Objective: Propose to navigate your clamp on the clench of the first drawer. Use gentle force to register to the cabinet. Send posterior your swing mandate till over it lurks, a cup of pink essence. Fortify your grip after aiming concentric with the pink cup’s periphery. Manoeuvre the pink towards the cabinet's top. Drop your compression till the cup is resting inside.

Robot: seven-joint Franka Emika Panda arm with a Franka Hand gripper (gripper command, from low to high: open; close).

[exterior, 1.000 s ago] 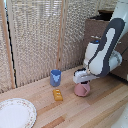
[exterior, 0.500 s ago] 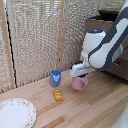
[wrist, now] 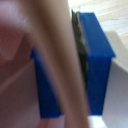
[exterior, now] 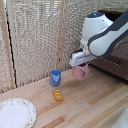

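Hanging clear of the table point(exterior: 95, 107), the pink cup point(exterior: 79, 72) sits clenched in the clamp point(exterior: 81, 65); blue cup point(exterior: 55, 77) and yellow block point(exterior: 58, 94) (both low) lie beside and below the jaws.

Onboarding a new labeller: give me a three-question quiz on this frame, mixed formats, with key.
1. True or false: the dusty-pink faceted cup is standing on the wooden table.
2. Multiple choice: in the exterior view, what lies nearest the small yellow block? A) blue cup B) white patterned plate C) dark brown wood-grain cabinet
3. Fill in: the pale two-finger gripper is shut on the ____ cup.

Key: 1 false, it hangs lifted in the gripper. 2 A. 3 pink.
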